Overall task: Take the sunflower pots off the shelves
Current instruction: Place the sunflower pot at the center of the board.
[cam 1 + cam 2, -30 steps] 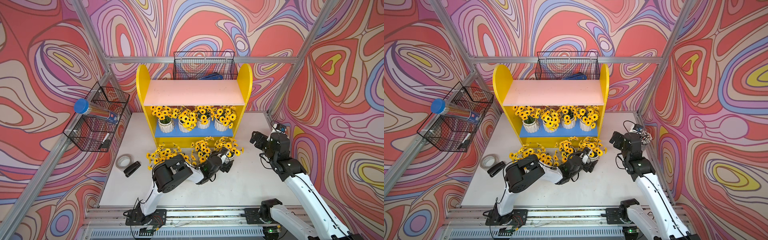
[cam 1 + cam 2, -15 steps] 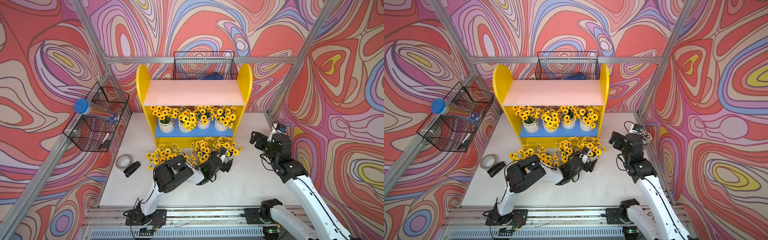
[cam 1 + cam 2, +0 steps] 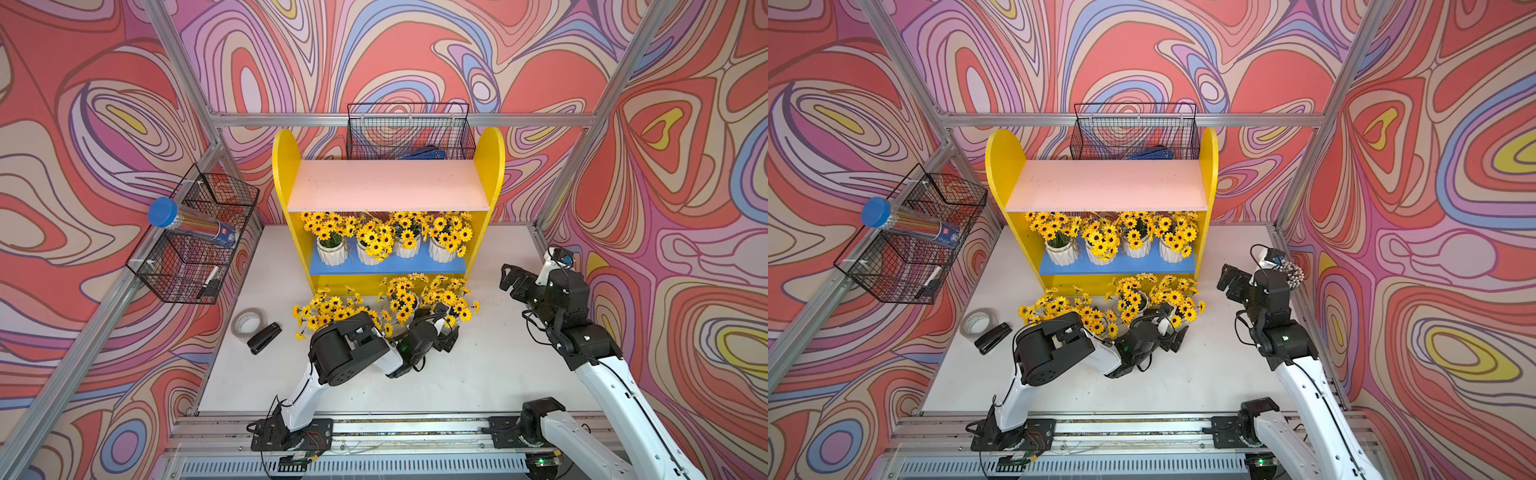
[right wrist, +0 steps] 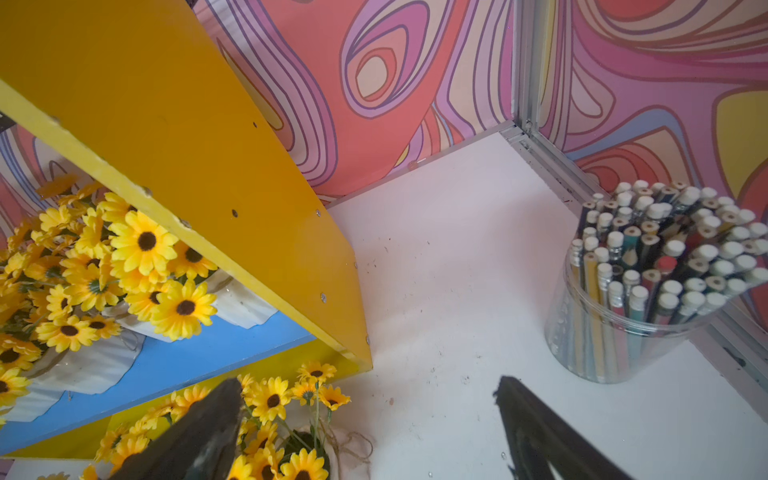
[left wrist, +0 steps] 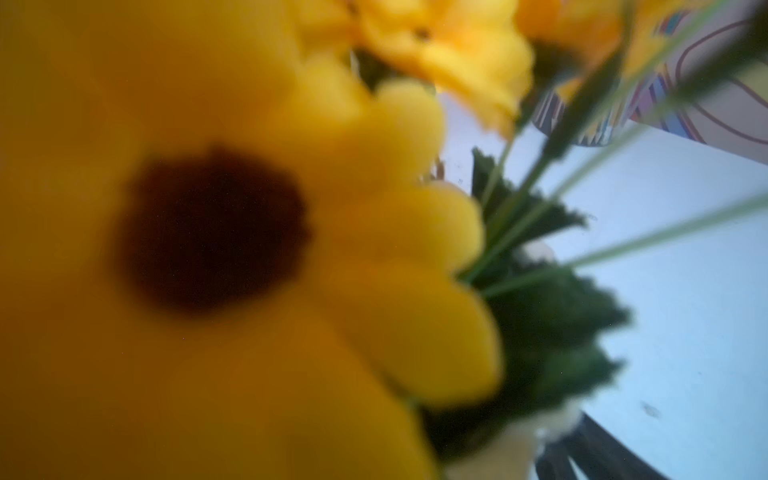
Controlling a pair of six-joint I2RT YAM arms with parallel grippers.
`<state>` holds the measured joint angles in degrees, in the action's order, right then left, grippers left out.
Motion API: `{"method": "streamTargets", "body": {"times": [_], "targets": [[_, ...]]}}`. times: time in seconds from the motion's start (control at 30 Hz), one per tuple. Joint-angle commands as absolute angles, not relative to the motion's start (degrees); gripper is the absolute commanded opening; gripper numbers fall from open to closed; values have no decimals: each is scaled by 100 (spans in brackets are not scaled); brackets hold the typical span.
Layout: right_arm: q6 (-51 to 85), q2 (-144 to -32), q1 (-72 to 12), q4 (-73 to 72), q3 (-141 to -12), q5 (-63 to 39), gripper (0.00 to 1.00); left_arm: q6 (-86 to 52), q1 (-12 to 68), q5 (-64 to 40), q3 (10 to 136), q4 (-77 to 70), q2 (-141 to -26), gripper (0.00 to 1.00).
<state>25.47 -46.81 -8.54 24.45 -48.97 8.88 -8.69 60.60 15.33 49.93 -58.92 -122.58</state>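
Note:
The shelves [image 3: 388, 185] stand at the back with several sunflower pots [image 3: 330, 251] in a row on the blue board [image 3: 386, 266]. More sunflower pots [image 3: 401, 295] stand on the table in front. My left gripper [image 3: 446, 328] lies low at the rightmost one [image 3: 449, 295], open, its jaws apart beside the pot. A blurred sunflower [image 5: 216, 232] fills the left wrist view. My right gripper [image 3: 509, 282] hovers open and empty to the right of the shelves; its fingers [image 4: 199, 436] frame bare table beside a pot [image 4: 307, 446].
A clear cup of pencils [image 4: 648, 282] stands by the right wall behind my right arm. A tape roll [image 3: 248, 324] and a stapler [image 3: 264, 337] lie at the left. Wire baskets hang on the left wall [image 3: 195, 245] and behind the shelves [image 3: 409, 133].
My left gripper's jaws have spread a little wider at the rightmost table pot. Both arms have hardly moved.

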Motion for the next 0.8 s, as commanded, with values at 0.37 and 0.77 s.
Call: {"method": "streamTargets", "body": {"times": [0.37, 0.77], "targets": [[2494, -4467, -823, 2549, -4979, 636, 98, -883, 6955, 2177, 3742, -5277, -10452, 100], [2797, -4462, -822, 3266, -4843, 257, 63, -2431, 6994, 3719, 1896, -3012, -8039, 3]]}}
